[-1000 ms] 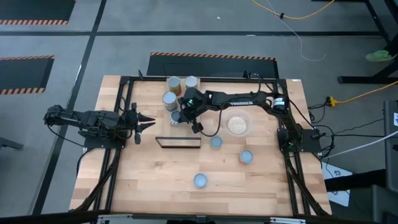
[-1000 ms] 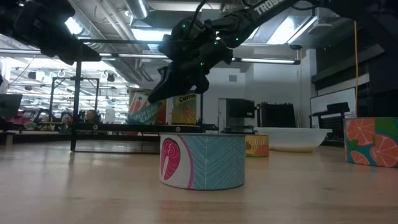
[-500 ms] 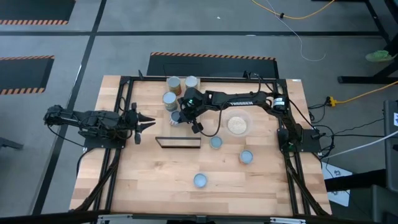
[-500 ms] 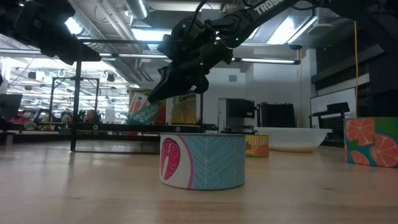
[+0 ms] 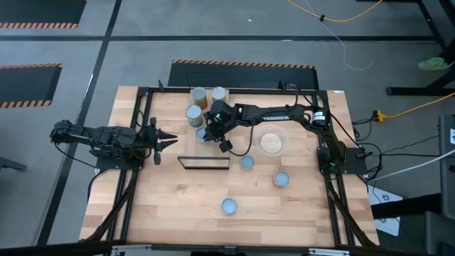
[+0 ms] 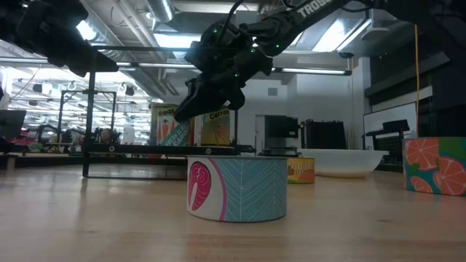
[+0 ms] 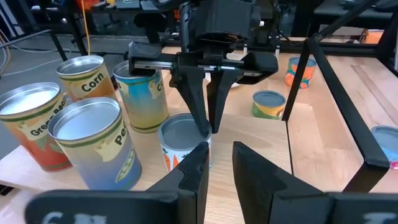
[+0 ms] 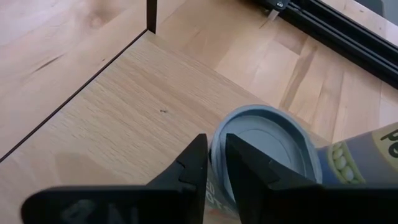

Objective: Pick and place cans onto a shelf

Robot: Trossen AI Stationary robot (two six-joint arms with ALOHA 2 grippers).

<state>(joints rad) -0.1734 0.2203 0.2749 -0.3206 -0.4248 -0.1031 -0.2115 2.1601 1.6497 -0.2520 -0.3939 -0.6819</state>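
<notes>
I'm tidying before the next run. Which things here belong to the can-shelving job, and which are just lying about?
Job: cans standing on the shelf; flat cans on the table; right gripper over one can.
Lying about: bowl; left gripper, idle at table's left edge.

Black jointed arms, white "TROSSEN" lettering

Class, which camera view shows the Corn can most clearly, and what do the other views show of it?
The left wrist view is best: the Corn can stands upright among the other cans, label readable. The high view shows only its round top near the table's far edge. In the low and right wrist views I cannot pick it out for certain.
</notes>
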